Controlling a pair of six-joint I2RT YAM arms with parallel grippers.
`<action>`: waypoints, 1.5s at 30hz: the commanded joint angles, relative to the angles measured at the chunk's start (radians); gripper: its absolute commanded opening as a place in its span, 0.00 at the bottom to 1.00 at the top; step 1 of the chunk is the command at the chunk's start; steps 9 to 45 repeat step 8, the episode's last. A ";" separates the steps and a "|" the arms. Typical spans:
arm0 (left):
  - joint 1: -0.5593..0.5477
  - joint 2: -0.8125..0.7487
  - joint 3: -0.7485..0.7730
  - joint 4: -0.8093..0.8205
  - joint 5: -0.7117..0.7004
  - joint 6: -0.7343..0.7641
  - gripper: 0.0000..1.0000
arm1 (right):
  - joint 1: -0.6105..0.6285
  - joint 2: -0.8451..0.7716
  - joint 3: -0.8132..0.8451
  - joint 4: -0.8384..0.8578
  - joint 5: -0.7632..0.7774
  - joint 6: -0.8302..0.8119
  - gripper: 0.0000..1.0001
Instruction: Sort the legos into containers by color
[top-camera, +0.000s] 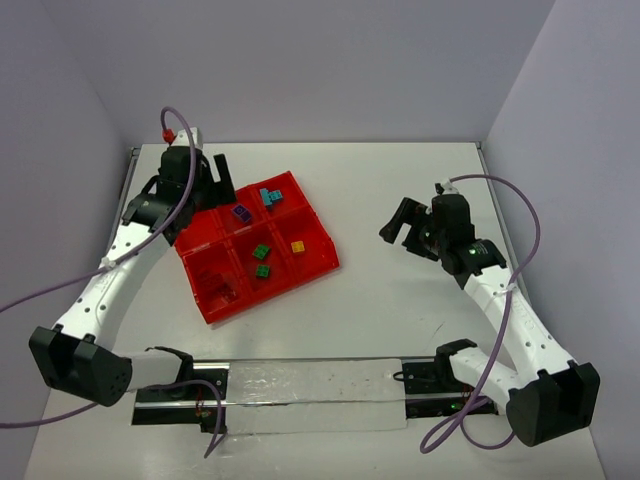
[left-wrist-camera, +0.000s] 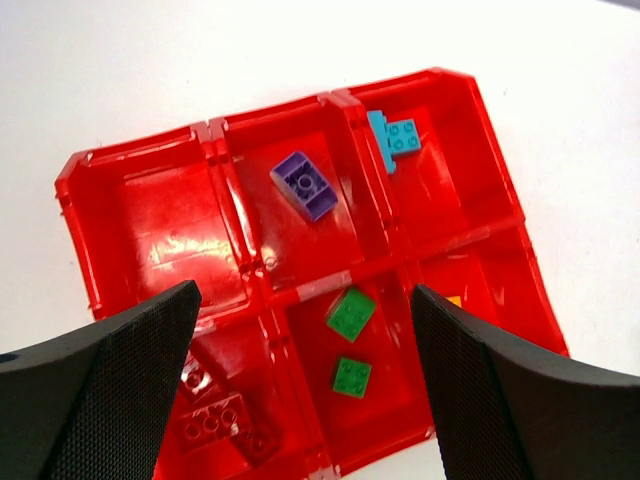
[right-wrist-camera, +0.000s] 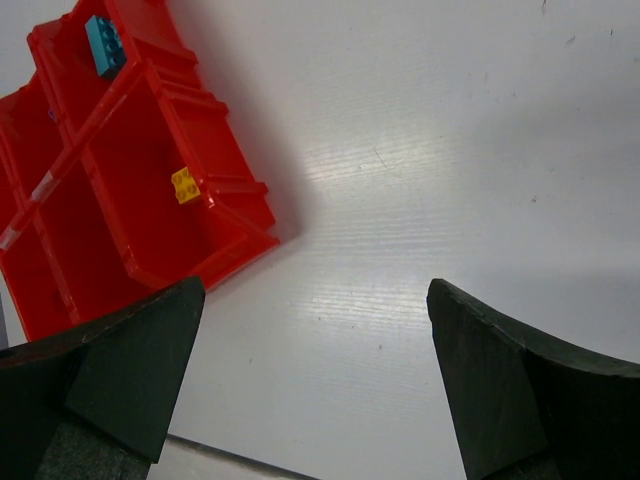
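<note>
Now legos (left-wrist-camera: 303, 185) in tray (left-wrist-camera: 140, 230); left fingers (left-wrist-camera: 100, 390), right fingers (right-wrist-camera: 520, 400) wide apart.

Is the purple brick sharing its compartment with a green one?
No, the purple brick lies alone in its compartment; both green bricks sit in the next one over.

One tray (left-wrist-camera: 130, 160); two teal legos (left-wrist-camera: 404, 137), two green (left-wrist-camera: 351, 314), one purple (left-wrist-camera: 304, 185), one yellow (right-wrist-camera: 184, 185), several red (left-wrist-camera: 215, 420).

Overhead plus two downward wrist views, red tray (top-camera: 274, 292) common
</note>
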 joint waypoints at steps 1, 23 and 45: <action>0.003 -0.061 -0.008 -0.010 0.030 0.029 0.94 | -0.005 0.002 0.062 0.019 0.025 0.004 1.00; 0.004 -0.095 0.008 -0.013 0.062 0.017 0.94 | -0.005 0.002 0.092 0.016 0.032 -0.003 1.00; 0.004 -0.095 0.008 -0.013 0.062 0.017 0.94 | -0.005 0.002 0.092 0.016 0.032 -0.003 1.00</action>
